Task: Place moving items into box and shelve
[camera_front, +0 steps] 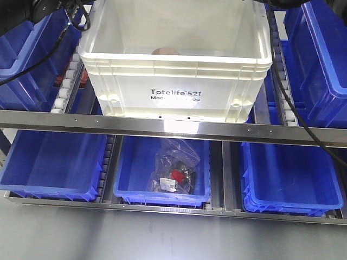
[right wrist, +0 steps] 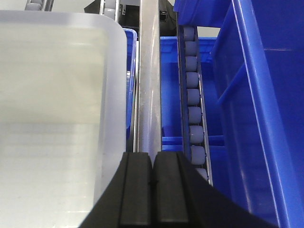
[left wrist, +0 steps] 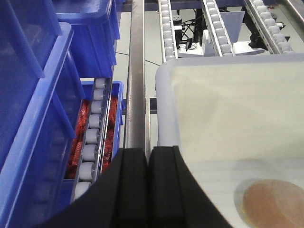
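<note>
Box: I see it on the upper shelf rollers, above the blue bins (one holds a bag).
Item: pinkish-brown lump inside the box; the cream one I can't find.
Left gripper: pads pressed together, empty, beside the box's left rim.
Right gripper: likewise closed, empty, beside the right rim.
Progress: loading and shelving look largely done; I judge only a final seating push remains.

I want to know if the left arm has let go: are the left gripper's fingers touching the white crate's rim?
Cannot tell. In the left wrist view the fingers are pressed together, and the right one overlaps the white crate rim's corner, but neither contact nor gap shows plainly.
</note>
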Robot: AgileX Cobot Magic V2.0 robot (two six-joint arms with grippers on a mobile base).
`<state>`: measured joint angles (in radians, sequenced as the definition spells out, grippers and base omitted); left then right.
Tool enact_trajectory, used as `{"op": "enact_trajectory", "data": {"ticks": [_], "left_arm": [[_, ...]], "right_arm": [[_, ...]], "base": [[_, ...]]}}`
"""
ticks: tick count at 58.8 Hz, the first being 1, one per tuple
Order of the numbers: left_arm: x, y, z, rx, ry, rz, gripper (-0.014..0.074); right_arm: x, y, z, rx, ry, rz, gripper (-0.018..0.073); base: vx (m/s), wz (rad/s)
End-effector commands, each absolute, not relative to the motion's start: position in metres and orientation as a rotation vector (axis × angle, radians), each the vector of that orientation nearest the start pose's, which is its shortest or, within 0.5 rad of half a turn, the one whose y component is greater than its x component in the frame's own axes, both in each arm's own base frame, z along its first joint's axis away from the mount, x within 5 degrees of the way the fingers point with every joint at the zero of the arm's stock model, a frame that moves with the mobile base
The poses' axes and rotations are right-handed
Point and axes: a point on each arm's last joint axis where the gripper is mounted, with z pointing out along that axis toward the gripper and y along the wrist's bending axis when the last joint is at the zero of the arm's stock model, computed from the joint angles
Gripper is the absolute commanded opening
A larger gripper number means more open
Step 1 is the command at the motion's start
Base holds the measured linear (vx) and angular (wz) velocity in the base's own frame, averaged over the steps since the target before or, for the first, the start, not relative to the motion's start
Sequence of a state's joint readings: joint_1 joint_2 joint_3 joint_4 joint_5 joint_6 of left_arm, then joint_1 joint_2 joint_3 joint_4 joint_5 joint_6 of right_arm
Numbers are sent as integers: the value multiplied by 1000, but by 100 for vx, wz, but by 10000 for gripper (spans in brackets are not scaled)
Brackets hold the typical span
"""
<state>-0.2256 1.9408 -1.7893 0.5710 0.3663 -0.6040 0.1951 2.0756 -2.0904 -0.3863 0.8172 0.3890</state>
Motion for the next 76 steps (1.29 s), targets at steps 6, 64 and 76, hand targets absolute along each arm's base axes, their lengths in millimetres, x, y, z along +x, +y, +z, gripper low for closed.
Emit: {"op": "enact_trajectory", "data": {"ticks": [6,64,76], "left_arm": [[450,-89,392,44,1795,-43,-6],[387,-89,372,167,1744,-165,-6],[342,-85,352,227,1614,-330,-6]], "right_arm": [[467,63,390,55,2079,-141,-8],[467,63,390,56,2082,-142,-8],[467,63,390,56,2082,-142,-8]], "base": [[0,0],[0,0],[0,0]]}}
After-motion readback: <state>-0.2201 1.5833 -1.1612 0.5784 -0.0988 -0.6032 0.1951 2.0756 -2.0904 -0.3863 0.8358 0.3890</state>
